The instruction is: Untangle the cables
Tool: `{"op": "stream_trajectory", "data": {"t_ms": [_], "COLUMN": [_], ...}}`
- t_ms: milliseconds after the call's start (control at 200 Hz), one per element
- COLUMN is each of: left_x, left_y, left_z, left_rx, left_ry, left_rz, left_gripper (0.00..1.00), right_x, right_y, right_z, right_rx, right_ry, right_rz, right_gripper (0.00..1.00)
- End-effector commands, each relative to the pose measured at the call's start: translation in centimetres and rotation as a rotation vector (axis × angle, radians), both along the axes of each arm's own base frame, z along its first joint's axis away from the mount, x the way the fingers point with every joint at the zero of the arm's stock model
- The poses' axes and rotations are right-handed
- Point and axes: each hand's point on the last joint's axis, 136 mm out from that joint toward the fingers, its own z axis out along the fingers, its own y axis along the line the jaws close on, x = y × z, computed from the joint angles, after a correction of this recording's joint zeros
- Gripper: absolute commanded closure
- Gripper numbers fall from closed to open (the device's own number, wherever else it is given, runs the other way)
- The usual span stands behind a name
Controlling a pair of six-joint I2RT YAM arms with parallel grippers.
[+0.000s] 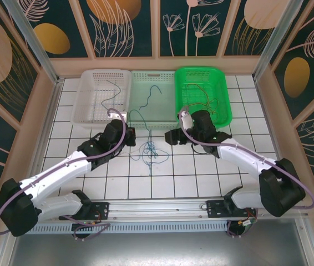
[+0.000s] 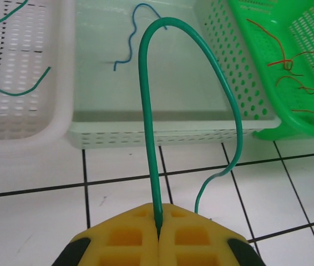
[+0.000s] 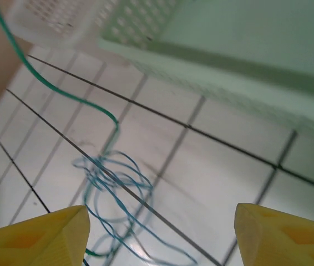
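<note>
The left hand (image 2: 158, 224) pinches a green wire (image 2: 146, 111) and the right hand (image 3: 161, 224) hangs spread above the blue tangle (image 3: 118, 183) on the bench (image 1: 118, 177); wires lie sorted in the white basket (image 1: 77, 104), pale basket (image 1: 156, 123) and green basket (image 1: 228, 105), so the task looks partly done, though the green wire's far end is too fine to trace.

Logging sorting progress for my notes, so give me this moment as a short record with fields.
left gripper: shut on green cable, which loops up toward the middle basket
right gripper: open, empty, near blue tangle on the tiles
white basket: green pieces
middle basket: one blue cable
green basket: red cables
</note>
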Motion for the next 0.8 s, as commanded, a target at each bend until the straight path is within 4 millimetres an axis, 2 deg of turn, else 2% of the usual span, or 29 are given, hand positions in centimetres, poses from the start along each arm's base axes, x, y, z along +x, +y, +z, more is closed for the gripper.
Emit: {"op": "stream_trajectory", "data": {"t_ms": [0, 145, 255, 375, 425, 490, 601, 651, 796], "left_x": [0.1, 0.1, -0.1, -0.3, -0.4, -0.6, -0.8, -0.8, -0.9], "left_y": [-0.8, -1.8, -3.0, -3.8, -4.0, -4.1, -3.2, -2.1, 1.2], "left_z": [2.3, 3.2, 3.9, 3.7, 3.6, 3.6, 4.1, 4.1, 3.4], "left_rx": [-0.088, -0.125, -0.167, -0.175, -0.172, -0.168, -0.117, -0.049, 0.207], "left_ry": [-0.071, -0.094, -0.117, -0.112, -0.108, -0.112, -0.136, -0.149, -0.157], "left_rz": [-0.031, -0.075, -0.135, -0.179, -0.195, -0.207, -0.203, -0.185, -0.156], "left_gripper": [1.00, 1.00, 1.00, 1.00, 1.00, 1.00, 1.00, 1.00, 1.00], "right_x": [-0.5, -0.7, 0.5, 1.2, 1.3, 1.2, 1.4, 1.2, 0.5], "right_y": [3.1, 5.9, 6.7, 8.0, 8.5, 8.8, 7.4, 6.1, 1.7], "right_z": [1.2, 0.8, -0.1, 0.4, 0.5, -0.3, -3.5, -4.9, -7.4], "right_rx": [0.061, 0.056, 0.039, 0.073, 0.076, 0.047, -0.091, -0.174, -0.386], "right_ry": [-0.029, -0.053, -0.051, -0.065, -0.067, -0.054, -0.001, 0.014, 0.013], "right_rz": [0.134, 0.199, 0.182, 0.194, 0.205, 0.216, 0.178, 0.155, 0.094], "right_gripper": [0.28, 0.26, 0.25, 0.25, 0.27, 0.40, 0.83, 0.98, 1.00]}}
